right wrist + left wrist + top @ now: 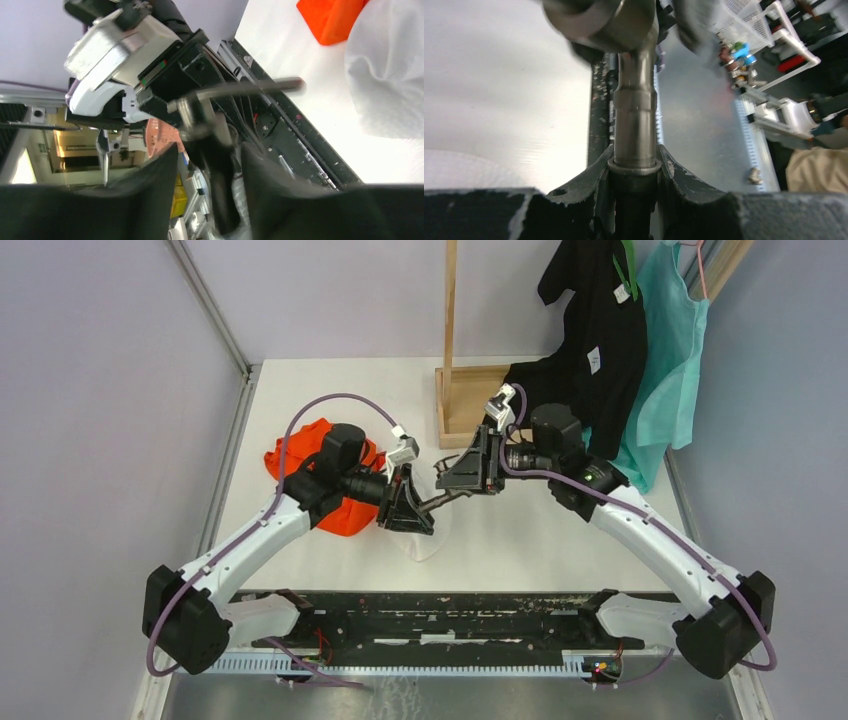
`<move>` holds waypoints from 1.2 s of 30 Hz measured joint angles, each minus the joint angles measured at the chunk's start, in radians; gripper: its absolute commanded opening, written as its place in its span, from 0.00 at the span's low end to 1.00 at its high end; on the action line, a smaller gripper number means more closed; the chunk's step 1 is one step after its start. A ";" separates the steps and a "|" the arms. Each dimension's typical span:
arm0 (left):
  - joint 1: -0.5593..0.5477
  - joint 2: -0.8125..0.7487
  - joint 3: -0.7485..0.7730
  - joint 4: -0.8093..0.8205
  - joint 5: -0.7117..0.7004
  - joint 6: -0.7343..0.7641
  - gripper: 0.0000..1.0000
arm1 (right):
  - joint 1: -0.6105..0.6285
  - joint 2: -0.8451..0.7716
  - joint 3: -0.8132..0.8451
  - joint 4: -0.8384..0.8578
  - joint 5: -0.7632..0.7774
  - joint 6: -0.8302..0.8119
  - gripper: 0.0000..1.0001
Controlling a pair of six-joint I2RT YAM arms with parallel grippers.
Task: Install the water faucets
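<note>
Top external view, left to right: left gripper (635, 152) clamped snug on the grey faucet pipe (635, 120), held up off the table (540, 530) about midway across and nearer its near edge, over a white sheet (430, 542), far end reaching toward the right gripper (209, 150). The right wrist shot is blurry, but those jaws are opening, not biting, around the cross-handle part (235, 90). Best bet, imo: hold the left side dead steady, keep the joined faucet on one axis during any turning, and go gently so nothing drops.
</note>
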 measured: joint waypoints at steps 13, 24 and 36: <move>-0.023 0.039 -0.006 0.154 -0.043 0.001 0.03 | 0.002 -0.198 0.089 -0.380 0.265 -0.209 0.99; -0.015 0.125 0.043 0.146 0.104 -0.131 0.03 | 0.002 -0.663 -0.206 -0.173 0.231 -0.965 0.92; -0.015 0.139 0.134 0.131 0.200 -0.314 0.03 | 0.003 -0.556 -0.229 -0.056 0.216 -1.530 0.93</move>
